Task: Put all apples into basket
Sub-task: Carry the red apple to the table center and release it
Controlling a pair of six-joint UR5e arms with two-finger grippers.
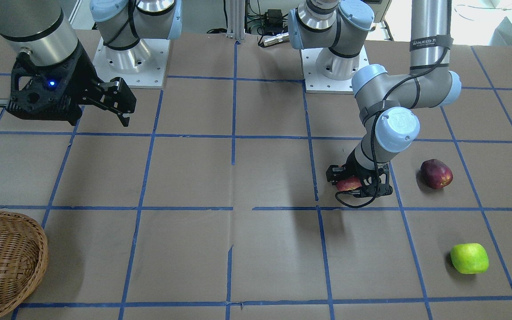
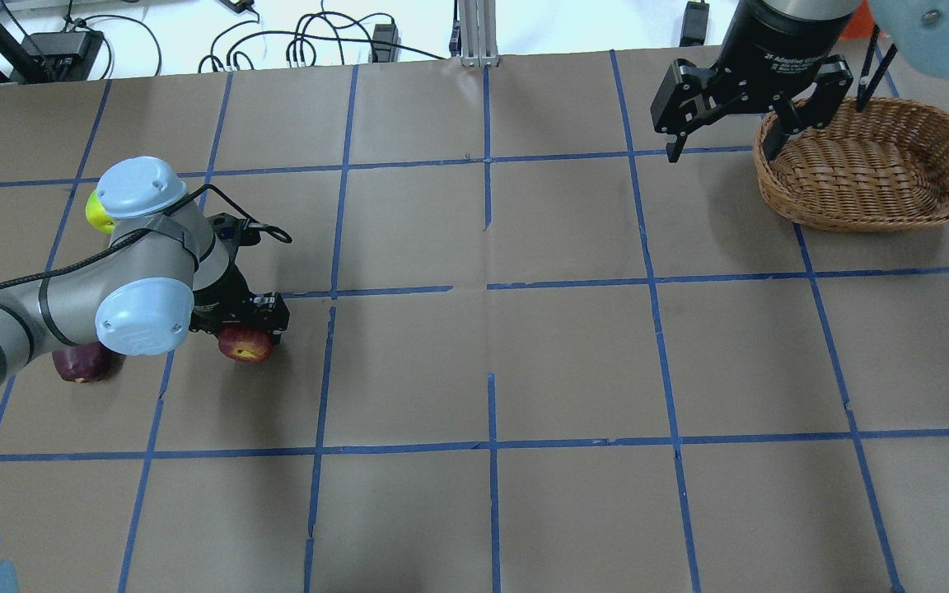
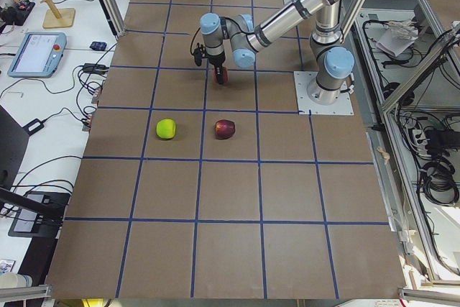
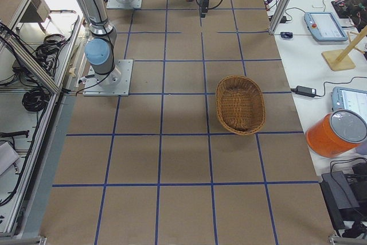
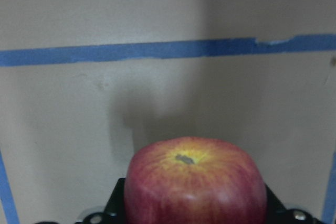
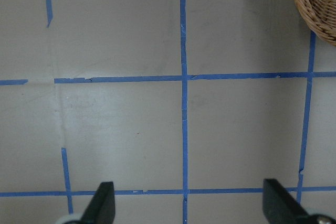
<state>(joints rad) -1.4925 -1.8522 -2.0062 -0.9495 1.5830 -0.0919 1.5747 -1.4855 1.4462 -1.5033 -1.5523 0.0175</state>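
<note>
The left gripper (image 2: 242, 328) clasped the red, yellow-streaked apple (image 2: 245, 347); the dark maroon apple (image 1: 436, 174) and the bright green apple (image 1: 469, 258) lay nearby. The right gripper (image 2: 723, 150) gaped beside the tan woven wicker basket (image 2: 874, 169).

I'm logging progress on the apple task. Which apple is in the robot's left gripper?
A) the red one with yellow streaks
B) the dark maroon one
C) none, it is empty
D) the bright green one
A: the left gripper is closed around the red apple, while the green apple and the maroon apple lie apart from it.
</note>
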